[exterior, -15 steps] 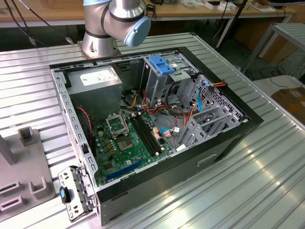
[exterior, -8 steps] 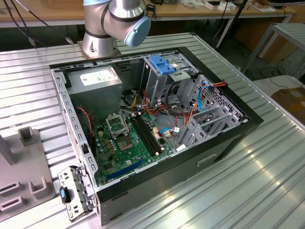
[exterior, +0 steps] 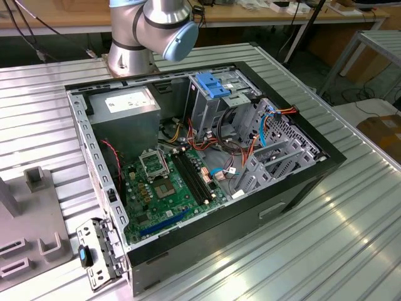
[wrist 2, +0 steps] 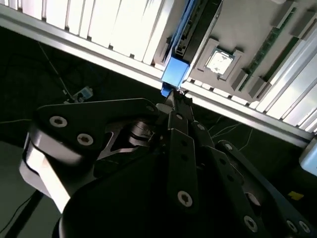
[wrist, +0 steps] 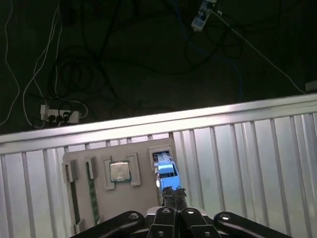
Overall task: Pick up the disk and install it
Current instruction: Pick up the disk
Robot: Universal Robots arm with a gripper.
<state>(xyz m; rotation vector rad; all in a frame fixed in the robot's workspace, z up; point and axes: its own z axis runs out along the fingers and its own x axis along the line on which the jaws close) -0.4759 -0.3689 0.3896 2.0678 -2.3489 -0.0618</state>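
The disk [wrist: 166,173] stands on edge in a slot of a grey parts holder [wrist: 143,198], with its light-blue rail facing me. In the second wrist view the disk [wrist 2: 176,74] shows the blue end of that rail just past my fingertips. My gripper [wrist: 173,197] is right over the disk's near end, and its fingers are drawn close together, holding nothing. In the second wrist view the gripper [wrist 2: 172,99] has its tips above the blue rail. The disk sits in the holder slot.
The holder also carries a square processor chip [wrist: 120,172] and a green memory stick [wrist: 91,191] beside the disk. The holder lies near the edge of the ribbed metal table [wrist: 247,163], with dark floor and cables beyond. An open computer case [exterior: 207,163] with a blue-latched drive bay [exterior: 216,84] lies mid-table.
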